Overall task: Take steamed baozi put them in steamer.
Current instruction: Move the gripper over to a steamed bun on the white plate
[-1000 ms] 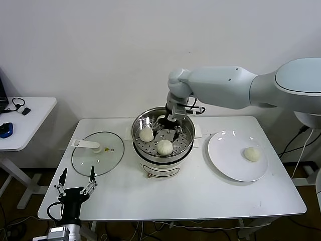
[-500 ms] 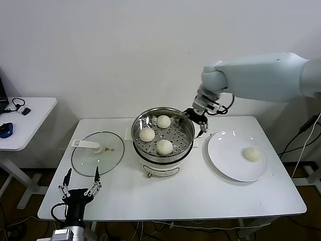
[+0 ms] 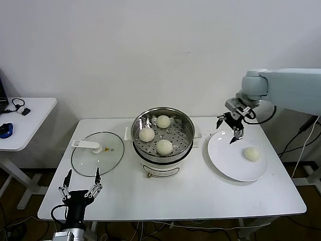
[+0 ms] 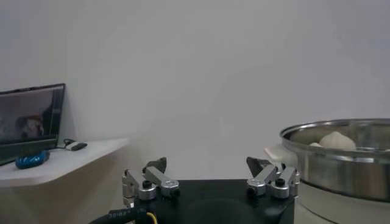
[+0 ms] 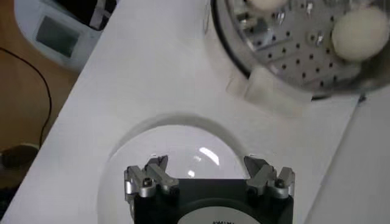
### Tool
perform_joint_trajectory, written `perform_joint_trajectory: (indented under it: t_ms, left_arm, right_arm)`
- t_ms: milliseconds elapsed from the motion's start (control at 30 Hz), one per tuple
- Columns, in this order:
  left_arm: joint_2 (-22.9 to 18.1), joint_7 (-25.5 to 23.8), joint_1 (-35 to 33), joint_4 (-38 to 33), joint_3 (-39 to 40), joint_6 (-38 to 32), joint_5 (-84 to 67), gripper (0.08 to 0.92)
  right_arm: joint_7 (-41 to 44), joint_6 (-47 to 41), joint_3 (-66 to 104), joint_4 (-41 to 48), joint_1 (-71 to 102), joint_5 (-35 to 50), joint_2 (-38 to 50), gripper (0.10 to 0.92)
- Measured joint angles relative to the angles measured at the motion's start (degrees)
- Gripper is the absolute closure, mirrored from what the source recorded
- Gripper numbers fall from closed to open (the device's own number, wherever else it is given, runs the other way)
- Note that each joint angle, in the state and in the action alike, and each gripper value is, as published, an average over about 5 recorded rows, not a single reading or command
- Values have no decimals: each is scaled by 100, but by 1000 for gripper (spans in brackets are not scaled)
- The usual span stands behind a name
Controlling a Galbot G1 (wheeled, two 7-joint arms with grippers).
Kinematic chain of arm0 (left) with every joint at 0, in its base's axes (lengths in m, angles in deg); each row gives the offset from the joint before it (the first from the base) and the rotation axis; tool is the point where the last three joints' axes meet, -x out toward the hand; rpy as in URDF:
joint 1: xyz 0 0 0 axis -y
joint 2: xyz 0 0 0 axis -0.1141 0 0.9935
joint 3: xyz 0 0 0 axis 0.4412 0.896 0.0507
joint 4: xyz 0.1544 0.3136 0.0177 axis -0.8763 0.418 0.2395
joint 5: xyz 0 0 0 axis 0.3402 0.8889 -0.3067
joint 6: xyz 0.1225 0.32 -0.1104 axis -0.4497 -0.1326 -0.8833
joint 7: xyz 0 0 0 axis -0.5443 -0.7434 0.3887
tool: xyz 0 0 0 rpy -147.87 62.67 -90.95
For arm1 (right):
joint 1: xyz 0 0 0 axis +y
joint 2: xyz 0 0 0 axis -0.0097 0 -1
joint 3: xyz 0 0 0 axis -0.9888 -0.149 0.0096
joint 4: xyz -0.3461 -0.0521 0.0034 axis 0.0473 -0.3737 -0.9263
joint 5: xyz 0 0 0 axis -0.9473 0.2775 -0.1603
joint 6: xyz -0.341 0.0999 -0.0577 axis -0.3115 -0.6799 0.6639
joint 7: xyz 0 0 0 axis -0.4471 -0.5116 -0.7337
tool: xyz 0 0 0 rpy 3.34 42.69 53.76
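Observation:
The steel steamer (image 3: 150,156) stands mid-table with three baozi on its perforated tray: one at the back (image 3: 163,121), one on the left (image 3: 146,134), one at the front (image 3: 164,146). A fourth baozi (image 3: 252,154) lies on the white plate (image 3: 225,155) to the right. My right gripper (image 3: 229,126) hangs open and empty over the plate's far left rim, a short way from that baozi. The right wrist view shows the plate (image 5: 177,146) under the gripper (image 5: 207,167) and the steamer (image 5: 268,91) beyond. My left gripper (image 3: 80,182) is parked open above the table's front-left edge.
A glass lid (image 3: 98,153) with a white handle lies flat to the left of the steamer. A white side table (image 3: 25,120) with small items stands off to the left, and a laptop (image 4: 30,122) sits on it. Cables hang at the right.
My right gripper has come out of the steamer and swung right to over the plate, open throughout. A third baozi now shows at the back of the tray.

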Motion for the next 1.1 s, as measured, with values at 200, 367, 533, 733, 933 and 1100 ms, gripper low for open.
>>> perform_joint_trajectory:
  t_ms: [200,367,533,733,933,1100]
  left_arm:
    - [-7,0,-25,49,-18,-6,59,177]
    - [-8,0,-27,95,-50,-4,91,177]
    - [-10,0,-15,140,-56,-4,122,177]
    - [-12,17,-21,214,-85,-5,161,177]
    - [-14,21,-23,256,-106,-6,168,177]
    - [-14,21,-43,264,-99,-9,176,177]
  right_arm:
    - [181,13,480,536,600,-431,410,203]
    - [318,119,1014,1084,1187,-812,579,203]
    - [446,293,1617,1728,1779,-1203,622,203]
    - [580,602,2404,2578,2480,-1734,566,203]
    - [667,829,3126,3239,3078,-2161,482,203]
    - [687,932,3595,3600,3466,-2408,435,203]
